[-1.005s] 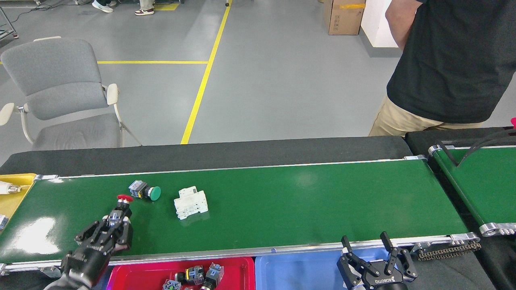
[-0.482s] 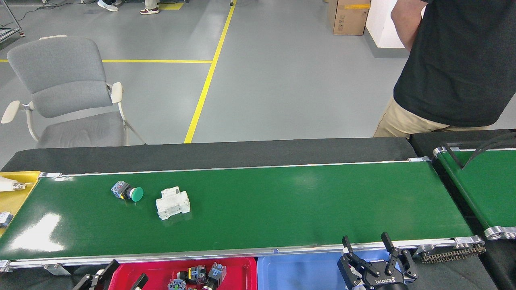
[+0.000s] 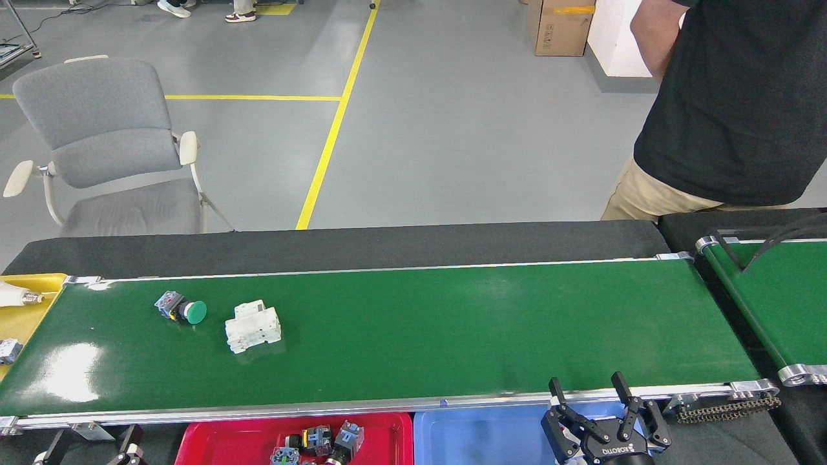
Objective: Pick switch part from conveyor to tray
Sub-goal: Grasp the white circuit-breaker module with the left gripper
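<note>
Nearest, along the bottom edge, the right gripper is hovering at about five o'clock over the blue tray, its fingers spread apart and gripping nothing; it is probably waiting there so it can reach onto the belt quickly. At about seven o'clock only the two dark tips of the left gripper are poking into view just left of the red tray; they are standing apart with nothing between them, so that hand looks released. The red tray is already holding several switch parts, clustered toward its right half, which suggests it is the bin meant for push-button pieces.

Just beyond the trays, the conveyor is stretching across the middle of the view, glossy green between silver rails. On it at about nine o'clock, a green push-button switch is lying on its side, and just to its right a white breaker block is resting flat, the two near but apart. Both are sitting far closer to the left gripper, so that arm seems the natural one for the next pick. At the belt's left end a yellow tray is catching parts.

Farther off, a person in a black shirt is standing at two o'clock, and a grey chair is sitting at ten o'clock.
</note>
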You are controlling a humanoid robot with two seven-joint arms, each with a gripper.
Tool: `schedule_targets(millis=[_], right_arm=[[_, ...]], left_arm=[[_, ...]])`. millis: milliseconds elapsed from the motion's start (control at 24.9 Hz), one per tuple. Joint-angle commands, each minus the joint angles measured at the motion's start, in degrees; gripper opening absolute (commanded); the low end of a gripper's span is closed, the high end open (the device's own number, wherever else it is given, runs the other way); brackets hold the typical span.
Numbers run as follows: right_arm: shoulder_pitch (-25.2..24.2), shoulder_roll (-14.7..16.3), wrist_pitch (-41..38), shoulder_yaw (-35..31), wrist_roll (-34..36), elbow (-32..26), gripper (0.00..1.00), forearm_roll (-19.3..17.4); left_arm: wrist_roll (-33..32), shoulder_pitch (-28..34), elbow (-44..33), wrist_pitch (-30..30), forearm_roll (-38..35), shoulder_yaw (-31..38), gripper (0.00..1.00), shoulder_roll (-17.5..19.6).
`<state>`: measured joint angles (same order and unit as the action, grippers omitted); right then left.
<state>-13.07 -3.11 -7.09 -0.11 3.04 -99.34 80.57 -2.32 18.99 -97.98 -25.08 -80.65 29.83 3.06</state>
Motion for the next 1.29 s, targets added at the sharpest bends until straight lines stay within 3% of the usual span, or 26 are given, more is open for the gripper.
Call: schedule_targets(millis=[0,321,683,1045,1246], right_arm=[[0.4,0.4,-0.2,-0.1,0.0,-0.8,0.99,-0.1],[0.1,0.5,-0.4,0.5,0.0,-0.9,0.99,0.0],[0.1,0.9,-0.5,1.3,0.0,-0.8,0.99,0.0],[0.2,1.4,-0.4,1.3,-0.1,-0.6,0.99,-0.1],[0.2,1.4,-0.4,1.3,-0.1,-0.6,0.99,-0.1]], left_arm=[[0.2,-1.1,-0.4,0.7,-1.5,-0.7,1.0,0.6],[-5.3,-12.7,4.6,0.7,-2.8,-4.5,1.0,0.9],[-6.1,-22.4,17.7,0.9,-2.8,-4.9,1.0,3.3],[-6.1,-28.0,28.0,2.9,-2.8,-5.0,1.0,7.6],[-6.2,-28.9,29.1,3.0,-2.8,-5.0,1.0,7.7]])
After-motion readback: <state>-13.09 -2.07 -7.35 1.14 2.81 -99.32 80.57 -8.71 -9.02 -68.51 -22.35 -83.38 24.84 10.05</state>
